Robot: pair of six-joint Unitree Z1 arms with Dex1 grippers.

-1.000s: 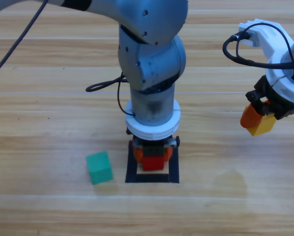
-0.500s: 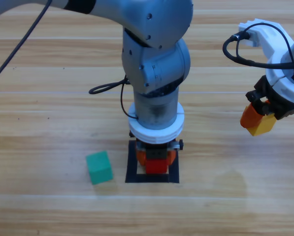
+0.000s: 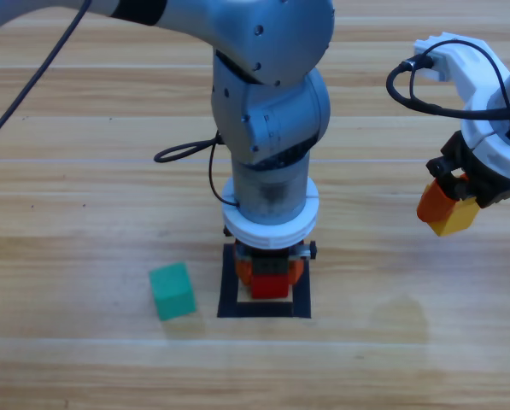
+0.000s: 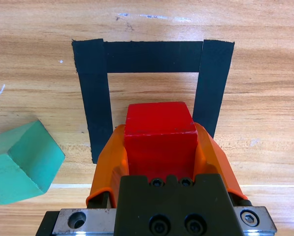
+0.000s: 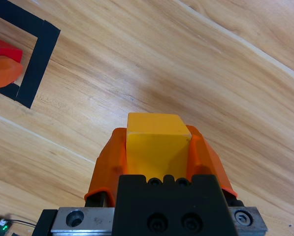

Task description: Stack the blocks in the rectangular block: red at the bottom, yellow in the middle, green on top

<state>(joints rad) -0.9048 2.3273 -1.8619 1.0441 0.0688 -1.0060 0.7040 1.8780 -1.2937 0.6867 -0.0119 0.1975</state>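
My left gripper point(image 3: 270, 278) hangs over the black tape square point(image 3: 230, 299) and is shut on the red cube point(image 3: 270, 285). In the left wrist view the red cube point(image 4: 160, 135) sits between the orange jaws, just inside the tape square point(image 4: 92, 98). The teal-green cube point(image 3: 171, 291) lies on the wood to the left of the square, and its corner point(image 4: 21, 162) shows beside the left gripper point(image 4: 160, 142). My right gripper point(image 3: 447, 207) holds still at the right, raised, shut on the yellow cube point(image 3: 455, 219); the yellow cube point(image 5: 157, 140) fills its jaws point(image 5: 157, 147).
A black cable point(image 3: 182, 154) loops beside the left arm's body. In the right wrist view the tape square's corner point(image 5: 36, 61) and the other gripper's orange jaw point(image 5: 3, 71) appear at the upper left.
The left arm has shifted slightly to the right and still holds the red cube over the tape square. The right arm and the green cube have not moved.
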